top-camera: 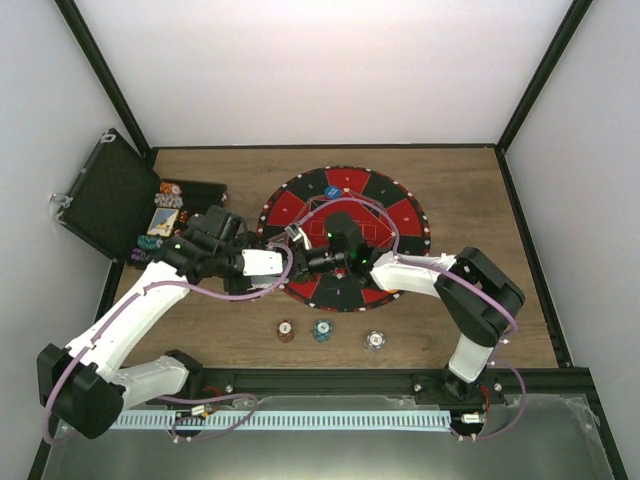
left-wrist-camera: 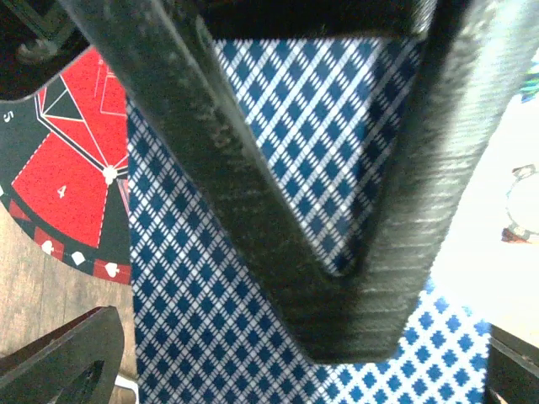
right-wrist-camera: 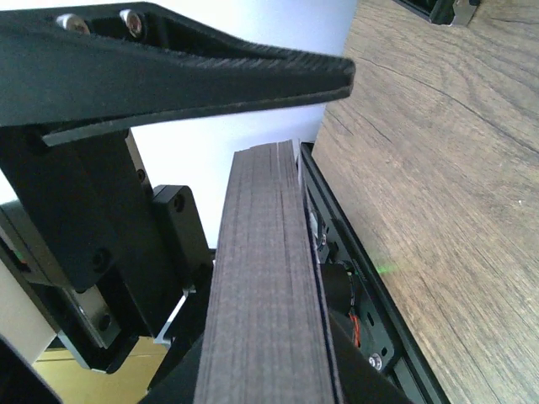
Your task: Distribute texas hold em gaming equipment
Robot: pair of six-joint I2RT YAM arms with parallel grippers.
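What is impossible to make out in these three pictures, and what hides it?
Faces of the cards: left wrist view shows only blue backs, right wrist view only edges.
Grip of the right gripper on the cards: right wrist view too close to tell.
Chips in the case: top view, too small to count.
Middle of the mat: top view, covered by the arms.

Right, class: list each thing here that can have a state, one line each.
black hinged case: open.
left gripper: open.
right gripper: astride the card deck, grip unclear.
card deck: squared up.
three chip stacks: standing apart on the table.
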